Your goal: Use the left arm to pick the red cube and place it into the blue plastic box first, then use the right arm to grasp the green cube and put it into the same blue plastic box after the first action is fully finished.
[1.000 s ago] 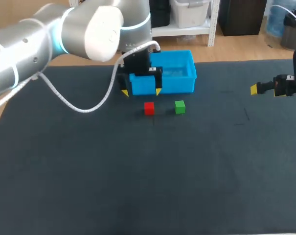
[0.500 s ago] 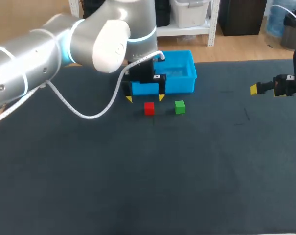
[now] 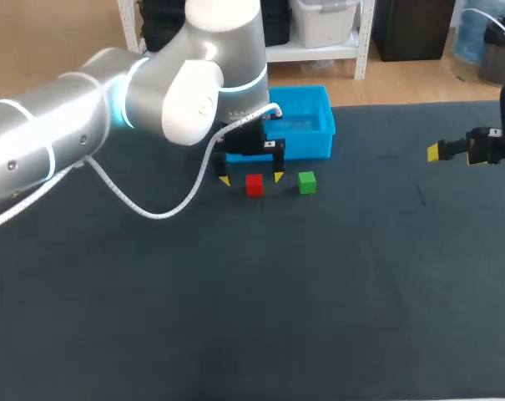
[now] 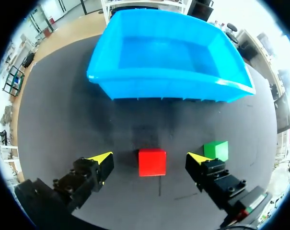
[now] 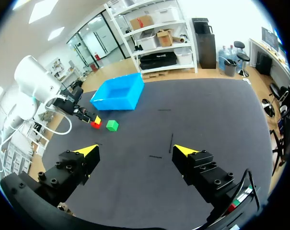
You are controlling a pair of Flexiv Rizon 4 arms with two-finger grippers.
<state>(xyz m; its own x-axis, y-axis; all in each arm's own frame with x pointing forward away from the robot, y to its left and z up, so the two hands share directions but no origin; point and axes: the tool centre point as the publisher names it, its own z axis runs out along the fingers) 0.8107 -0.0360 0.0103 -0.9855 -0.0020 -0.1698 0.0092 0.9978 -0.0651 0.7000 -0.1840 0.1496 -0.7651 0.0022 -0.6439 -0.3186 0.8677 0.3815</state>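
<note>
The red cube [image 3: 254, 185] lies on the dark table just in front of the blue plastic box [image 3: 315, 147], with the green cube [image 3: 307, 182] to its right. My left gripper [image 3: 251, 178] hangs open over the red cube, one yellow tip on each side. In the left wrist view the red cube [image 4: 152, 162] sits between the open fingers of the left gripper [image 4: 151, 159] without touching them; the green cube [image 4: 216, 149] lies just beyond one finger and the empty blue box [image 4: 164, 62] stands ahead. My right gripper [image 3: 451, 151] stays open at the table's right, far from the cubes.
From the right wrist, the open right gripper [image 5: 136, 151] looks across the dark mat at the blue box [image 5: 118, 93], the red cube [image 5: 95, 125] and the green cube [image 5: 111, 126]. A white cable [image 3: 152, 209] loops from my left arm over the table.
My left gripper has moved from over the box's front wall toward the near side and down, and now straddles the red cube. The right arm has kept still.
</note>
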